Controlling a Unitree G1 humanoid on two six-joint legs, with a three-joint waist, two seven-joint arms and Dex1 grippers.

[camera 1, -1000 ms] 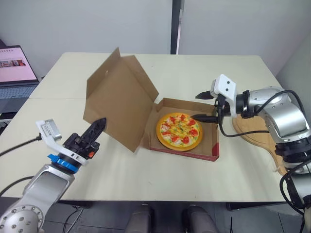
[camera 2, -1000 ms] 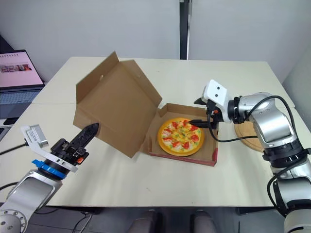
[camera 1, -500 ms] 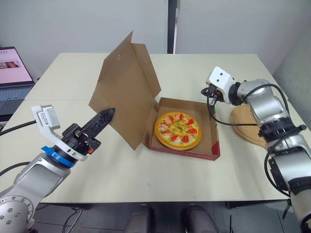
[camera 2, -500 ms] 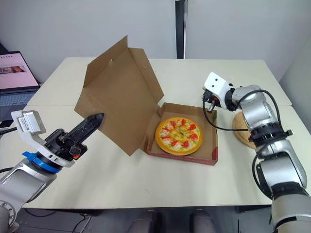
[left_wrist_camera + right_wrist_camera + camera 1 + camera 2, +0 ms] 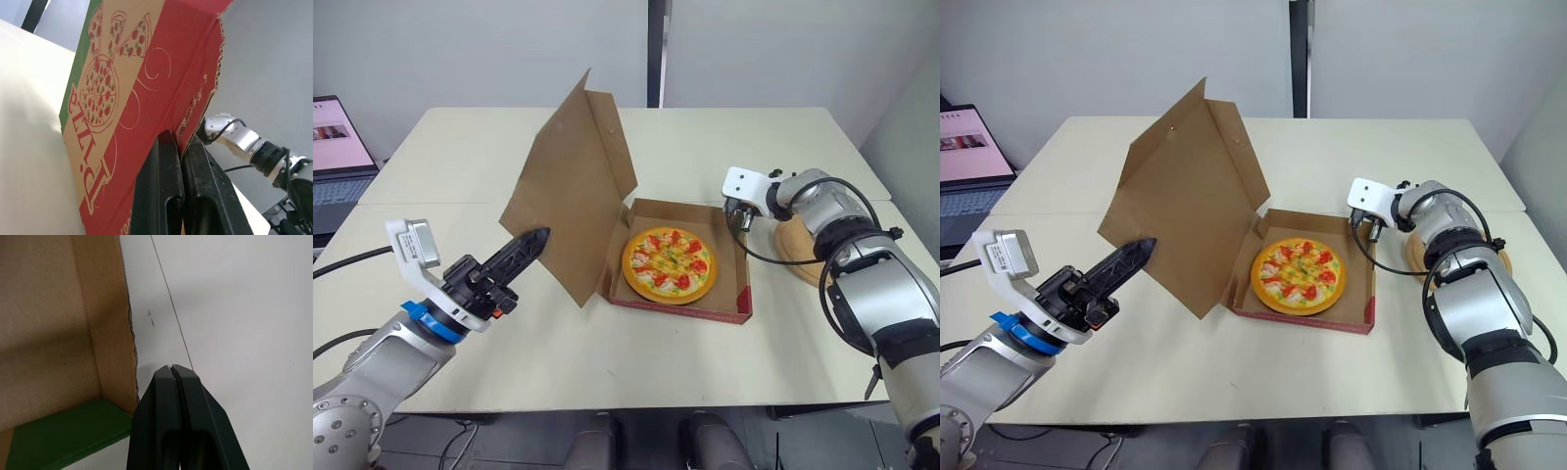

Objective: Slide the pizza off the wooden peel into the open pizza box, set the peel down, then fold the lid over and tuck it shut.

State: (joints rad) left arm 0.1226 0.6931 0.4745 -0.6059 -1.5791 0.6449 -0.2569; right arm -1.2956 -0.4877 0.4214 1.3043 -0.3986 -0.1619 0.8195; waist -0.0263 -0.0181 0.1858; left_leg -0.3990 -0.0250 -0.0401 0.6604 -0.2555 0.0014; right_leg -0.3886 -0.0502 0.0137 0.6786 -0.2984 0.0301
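Observation:
The pizza [image 5: 669, 264] lies in the base of the cardboard box [image 5: 735, 291]. The box's lid [image 5: 570, 191] stands almost upright on the left side. My left gripper [image 5: 536, 238] is shut, its tips pinching the lid's edge. My right gripper [image 5: 733, 215] is shut and empty, pointing down at the table just beside the box's far right corner [image 5: 115, 357]. The wooden peel [image 5: 798, 245] lies on the table right of the box, partly hidden by my right arm.
An open laptop [image 5: 337, 147] sits at the table's left edge. A seam between two tabletops runs across behind the box. Bare table lies in front of the box and to the far side.
The lid has swung up from a leftward lean to almost upright with my left gripper pinching its edge. My right gripper shut and drew back from over the pizza to the box's far right corner.

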